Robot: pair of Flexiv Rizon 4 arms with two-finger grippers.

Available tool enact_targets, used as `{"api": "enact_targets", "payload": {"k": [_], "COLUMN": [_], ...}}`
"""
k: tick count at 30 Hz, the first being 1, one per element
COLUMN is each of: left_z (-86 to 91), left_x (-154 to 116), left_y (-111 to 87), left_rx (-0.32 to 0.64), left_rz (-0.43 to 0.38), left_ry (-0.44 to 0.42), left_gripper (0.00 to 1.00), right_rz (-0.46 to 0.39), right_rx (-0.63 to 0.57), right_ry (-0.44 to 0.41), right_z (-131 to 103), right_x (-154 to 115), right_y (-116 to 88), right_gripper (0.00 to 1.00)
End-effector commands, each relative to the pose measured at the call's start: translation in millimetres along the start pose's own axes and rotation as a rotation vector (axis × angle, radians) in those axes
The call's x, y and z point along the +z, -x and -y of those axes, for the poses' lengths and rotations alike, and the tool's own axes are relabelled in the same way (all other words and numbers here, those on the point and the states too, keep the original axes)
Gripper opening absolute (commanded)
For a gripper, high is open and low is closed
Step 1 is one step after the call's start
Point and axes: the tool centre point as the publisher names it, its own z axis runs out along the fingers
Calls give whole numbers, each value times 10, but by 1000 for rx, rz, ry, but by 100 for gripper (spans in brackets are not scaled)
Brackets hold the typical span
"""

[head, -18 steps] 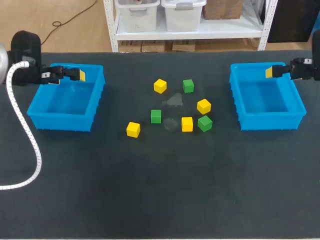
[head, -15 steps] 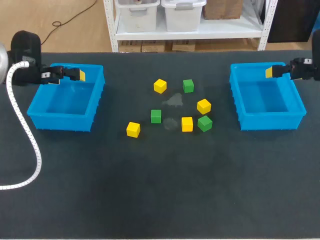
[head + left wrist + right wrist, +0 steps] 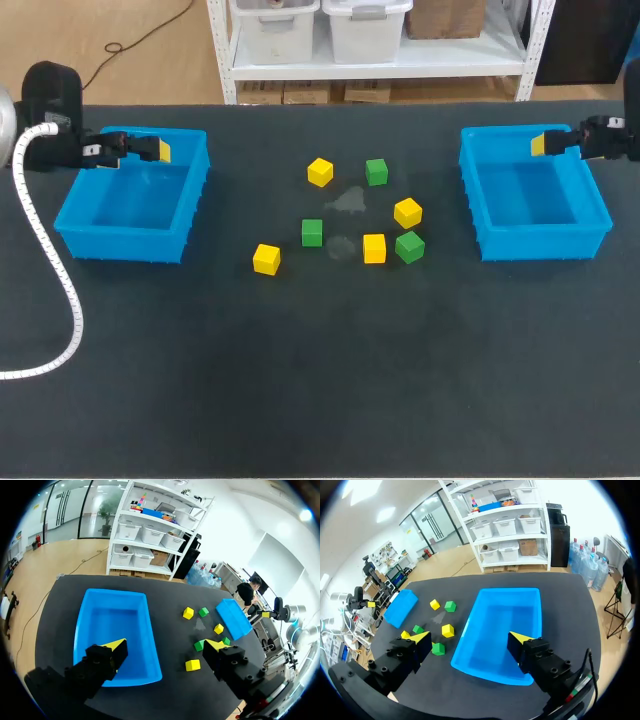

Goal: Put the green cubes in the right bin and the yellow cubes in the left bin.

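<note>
The dark table [image 3: 320, 380] carries a job that reads as being at its opening step: nothing is sorted yet. The left bin [image 3: 125, 247] and the right bin [image 3: 545, 243], both blue, stand at opposite ends of the table and both are empty. The left gripper [image 3: 166, 646] hangs over the left bin with its fingers spread wide and nothing between them. The right gripper [image 3: 470, 637] hangs over the right bin in the same released, empty condition. Four yellow cubes [image 3: 320, 172] and three green cubes [image 3: 376, 172] lie in a loose cluster at mid-table, between the bins and well apart from either gripper. The next move probably calls for one arm to leave its bin, travel inward and descend over a single cube. The front-left yellow cube [image 3: 266, 259] lies nearest the left bin and stands apart from the others, so it looks like the easiest first pick. The front-right green cube [image 3: 409, 246] lies nearest the right bin, turned at an angle, just beside the middle yellow cube [image 3: 374, 248]. Closing on it would likely need care not to push that neighbour.
</note>
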Motion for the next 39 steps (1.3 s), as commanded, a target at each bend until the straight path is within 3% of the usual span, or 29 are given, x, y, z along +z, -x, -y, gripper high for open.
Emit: {"api": "enact_targets", "payload": {"k": [1,13,15,17,24,31,39], "left_z": [-13,-57,-124,-172,-345,-423,-445], "left_x": [1,-16,-83,-145,-300,-311,-287], "left_y": [-13,-24,-57,-107,-259,-324,-348], "left_rx": [1,-27,-67,-51,-95,-123,-109], "left_rz": [6,-2,22,55,39,52,60], "left_ry": [-6,-22,-26,64,90,116,151], "left_gripper": [100,100,100,100,100,100,100], "right_rz": [0,0,-9,-25,-76,-135,-194], "right_rx": [-1,-1,-56,-110,-270,-370,-442], "right_ry": [2,2,-5,-14,12,-6,-35], "right_z": [7,7,-144,-302,-785,-948,-973], "right_x": [10,10,70,133,331,529,739], "right_y": [2,2,-17,-45,-233,-399,-548], "right_gripper": [100,100,100,100,100,100,100]}}
